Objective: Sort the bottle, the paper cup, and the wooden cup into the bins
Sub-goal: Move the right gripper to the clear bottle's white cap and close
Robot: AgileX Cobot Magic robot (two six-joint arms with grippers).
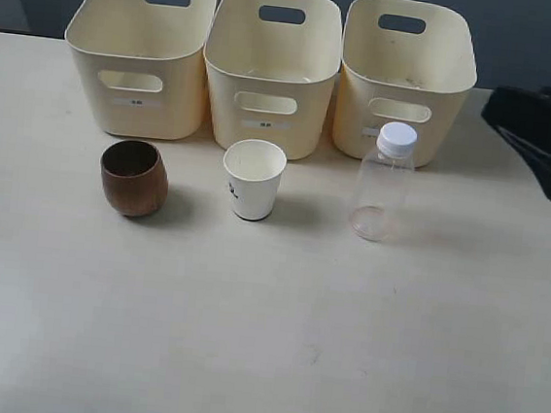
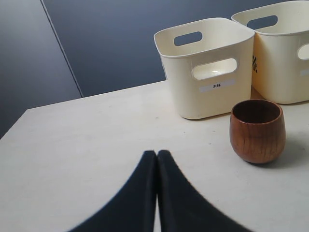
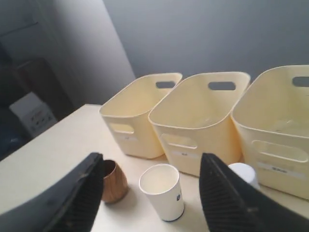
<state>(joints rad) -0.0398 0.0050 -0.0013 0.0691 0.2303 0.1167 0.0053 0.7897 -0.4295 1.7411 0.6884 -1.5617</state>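
Closed left pincer (image 2: 156, 153), wrist-view only

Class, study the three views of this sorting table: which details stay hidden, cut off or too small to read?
- Bin labels: too small to read in the exterior view.
- Bottle: in the right wrist view only its white cap shows, behind the right gripper's finger.
- Right gripper: cut off by the exterior view's right edge.
- Paper cup's printed mark: too small.
- Left gripper: absent from the exterior view.

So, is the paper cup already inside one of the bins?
No, the paper cup stands on the table before the middle bin.
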